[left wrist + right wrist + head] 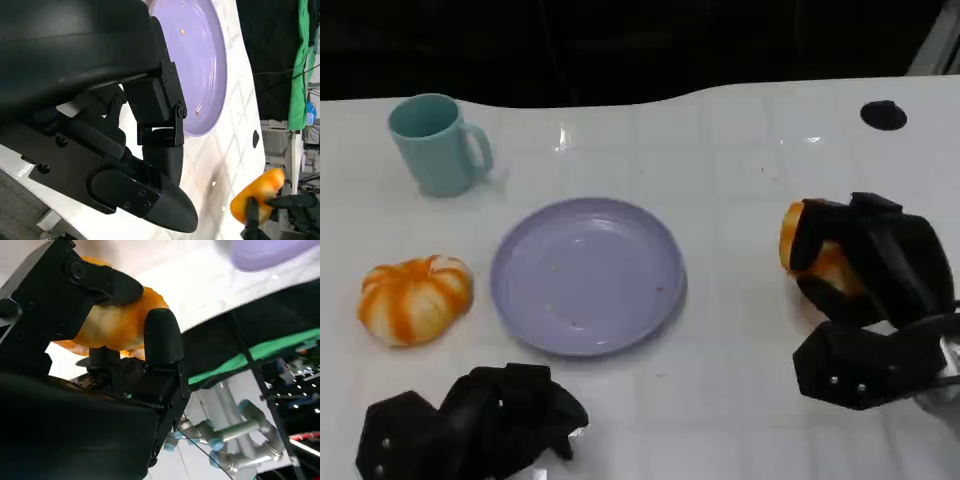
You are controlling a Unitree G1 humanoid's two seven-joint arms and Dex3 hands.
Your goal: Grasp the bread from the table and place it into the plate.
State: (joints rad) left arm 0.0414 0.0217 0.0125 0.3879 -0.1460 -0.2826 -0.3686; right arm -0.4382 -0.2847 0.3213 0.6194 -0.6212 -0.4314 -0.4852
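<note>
While the right hand (865,265) fingers (161,335) pinch the bread (825,262) above the shiny white tabletop (740,160), the left hand (480,420) fingers curl in, near the purple plate (588,275), black dark behind

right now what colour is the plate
Pale purple plate, seen best in the head view.

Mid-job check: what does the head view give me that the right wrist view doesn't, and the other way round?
Head view alone: the teal mug, the orange-striped bun, the left hand curled by the table's near edge. Right wrist view alone: a grey robot arm with blue joints beyond the table. Both: the right hand gripping the bread, and the purple plate.
</note>
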